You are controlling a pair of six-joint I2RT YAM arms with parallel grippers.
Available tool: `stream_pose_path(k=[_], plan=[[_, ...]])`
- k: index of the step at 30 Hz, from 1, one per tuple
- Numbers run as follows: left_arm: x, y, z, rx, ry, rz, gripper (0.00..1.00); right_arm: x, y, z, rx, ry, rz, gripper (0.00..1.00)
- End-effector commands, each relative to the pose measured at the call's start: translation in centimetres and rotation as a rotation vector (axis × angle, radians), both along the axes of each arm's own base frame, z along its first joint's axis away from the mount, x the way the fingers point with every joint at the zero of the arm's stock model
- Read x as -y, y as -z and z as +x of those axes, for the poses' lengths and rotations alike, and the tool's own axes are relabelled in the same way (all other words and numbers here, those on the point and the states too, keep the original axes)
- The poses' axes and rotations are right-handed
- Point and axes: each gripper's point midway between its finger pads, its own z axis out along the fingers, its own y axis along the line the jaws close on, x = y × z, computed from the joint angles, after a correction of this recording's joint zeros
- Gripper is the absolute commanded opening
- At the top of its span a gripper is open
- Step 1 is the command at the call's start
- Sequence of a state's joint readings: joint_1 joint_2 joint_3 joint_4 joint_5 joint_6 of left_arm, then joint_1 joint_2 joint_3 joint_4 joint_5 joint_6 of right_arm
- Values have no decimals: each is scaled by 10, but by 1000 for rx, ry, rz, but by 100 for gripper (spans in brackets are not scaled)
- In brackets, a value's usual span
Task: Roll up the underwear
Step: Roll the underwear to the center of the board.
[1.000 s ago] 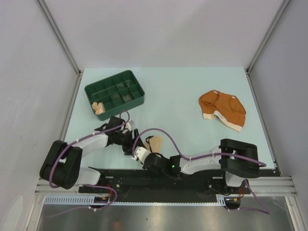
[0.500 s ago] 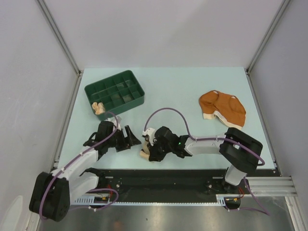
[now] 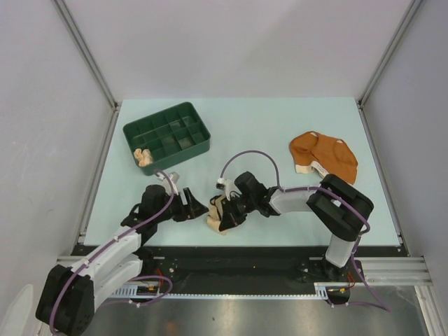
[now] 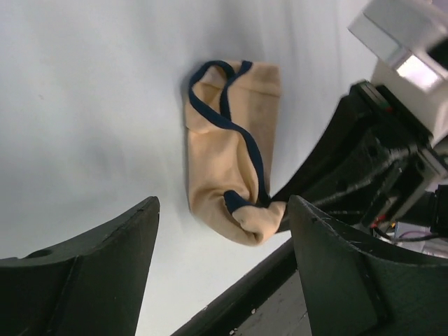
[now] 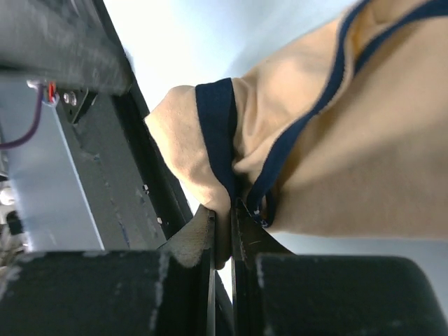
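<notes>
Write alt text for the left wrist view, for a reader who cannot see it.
A cream garment with dark trim lies folded on the pale table, one end pinched by the right gripper. The left gripper, fingers open, frames it in the foreground, touching nothing.

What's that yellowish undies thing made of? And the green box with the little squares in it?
The cream underwear looks like soft, matte knit cloth, maybe cotton. It folds and wrinkles, and a dark fabric band is stitched along its edges. The green tray looks like hard, smooth moulded plastic. Its walls and dividers are thin, straight and all one colour.
</notes>
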State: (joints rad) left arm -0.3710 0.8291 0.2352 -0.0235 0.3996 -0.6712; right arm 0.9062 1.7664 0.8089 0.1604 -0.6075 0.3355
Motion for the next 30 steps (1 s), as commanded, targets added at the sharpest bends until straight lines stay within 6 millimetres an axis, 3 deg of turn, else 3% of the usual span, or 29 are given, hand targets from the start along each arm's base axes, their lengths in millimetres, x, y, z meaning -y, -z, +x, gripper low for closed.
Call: stream_pose_path(k=[1, 9, 17, 24, 30], plan=[[16, -14, 5, 119, 68, -35, 77, 4, 2, 8, -90, 33, 20, 0], [36, 3, -9, 99, 180, -33, 72, 14, 13, 20, -187, 73, 2, 0], [40, 14, -19, 109, 225, -9, 80, 13, 13, 26, -222, 89, -2, 0], [34, 29, -21, 109, 225, 37, 79, 11, 16, 31, -255, 105, -23, 0], [25, 41, -10, 101, 163, 104, 70, 9, 16, 31, -258, 99, -22, 0]])
